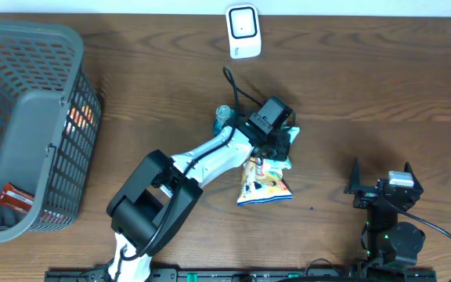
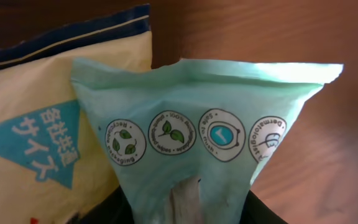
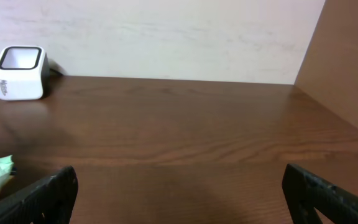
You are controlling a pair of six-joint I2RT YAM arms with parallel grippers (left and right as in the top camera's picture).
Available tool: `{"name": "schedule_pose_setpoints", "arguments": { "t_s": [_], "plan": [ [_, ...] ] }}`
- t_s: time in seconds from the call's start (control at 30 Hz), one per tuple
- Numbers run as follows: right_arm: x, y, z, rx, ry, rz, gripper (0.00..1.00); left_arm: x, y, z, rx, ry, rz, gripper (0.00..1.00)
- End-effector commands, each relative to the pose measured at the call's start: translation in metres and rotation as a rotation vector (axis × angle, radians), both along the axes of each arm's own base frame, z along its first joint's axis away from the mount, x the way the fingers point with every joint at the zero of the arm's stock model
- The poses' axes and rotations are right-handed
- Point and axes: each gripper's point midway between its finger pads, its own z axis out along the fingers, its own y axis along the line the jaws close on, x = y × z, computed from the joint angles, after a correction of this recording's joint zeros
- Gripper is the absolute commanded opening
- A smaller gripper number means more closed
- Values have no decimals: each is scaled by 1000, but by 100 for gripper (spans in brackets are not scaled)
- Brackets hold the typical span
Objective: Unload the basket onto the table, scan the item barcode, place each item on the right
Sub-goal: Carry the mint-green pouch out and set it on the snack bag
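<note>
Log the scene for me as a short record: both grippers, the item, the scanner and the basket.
left gripper: shut on green packet
right gripper: open, empty, front right
green packet: next to yellow snack bag; no barcode in view
scanner: white, far edge, centre
basket: grey, left side, items inside

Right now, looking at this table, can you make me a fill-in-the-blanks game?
The left pincer is shut on a ____ packet with round symbols printed on it.
The right pincer is ____ and holds nothing.
The basket at the side of the table is ____ in colour.
Missing words: green; open; grey.
</note>
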Motion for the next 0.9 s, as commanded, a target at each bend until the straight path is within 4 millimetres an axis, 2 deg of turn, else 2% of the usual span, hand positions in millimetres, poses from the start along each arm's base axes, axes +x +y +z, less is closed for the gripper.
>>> {"name": "schedule_pose_setpoints", "arguments": {
  "t_s": [0.0,0.17,0.4,0.57,0.63,0.77,0.87],
  "plan": [
    [0,0,0,12,-3,0,99,18,31,-11,145,-67,74,39],
    [0,0,0,12,-3,0,99,18,32,-11,154,-63,69,38],
    [0,0,0,12,-3,0,99,17,14,-2,103,-82,41,39],
    [0,0,0,12,-3,0,99,13,-4,4,69,-115,11,45],
    [0,0,0,12,-3,0,99,11,-10,6,57,-127,0,52],
    [0,0,0,12,-3,0,99,9,-15,7,49,-134,-8,77],
    [0,0,0,12,-3,0,99,9,-15,9,49,-134,-8,83]
  ]
}}
